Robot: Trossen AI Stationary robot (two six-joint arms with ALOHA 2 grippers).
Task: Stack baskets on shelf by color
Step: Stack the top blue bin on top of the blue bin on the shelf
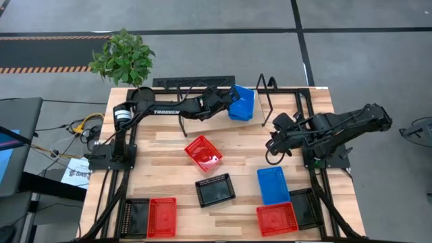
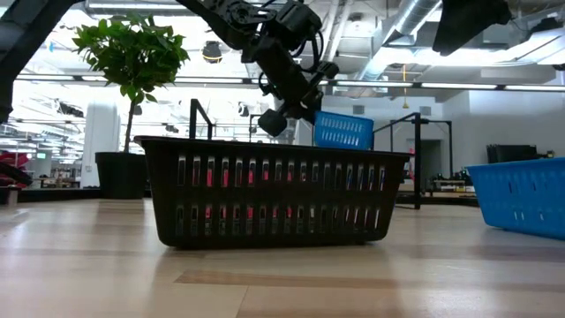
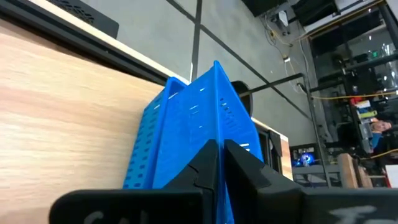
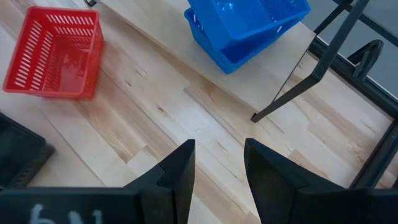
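From above, my left hand [image 1: 228,102] reaches across the back of the tabletop [image 1: 169,145] and holds a blue basket [image 1: 241,102] over the shelf [image 1: 283,101]. This basket is tilted, and it sits on or in a second blue one, as my right wrist shows. My right hand [image 1: 273,145] waits near the right side of the tabletop, and it holds nothing. A third blue basket [image 1: 273,185] lies in front of it. In the middle lies a tilted red basket [image 1: 204,152], and nearer the front a black basket [image 1: 215,190]. At the front left corner a black one [image 1: 136,217] and a red one [image 1: 162,217] lie side by side. At the front right a red one [image 1: 277,219] and a black one [image 1: 304,208] lie together.

In the low view the black basket [image 2: 272,192] fills the middle. Behind and above it my left hand [image 2: 296,97] carries the blue basket [image 2: 343,131] in the air. A plant [image 2: 132,53] stands at the left.

From my left wrist, my fingers [image 3: 239,168] are closed narrow on the edge of the blue basket [image 3: 186,124], which is tilted.

From my right wrist, my fingers [image 4: 180,171] are open with a gap and nothing is between them. Beyond them I see the red basket [image 4: 56,53] and the two blue baskets [image 4: 245,28], one in the other, on the shelf board [image 4: 273,74].
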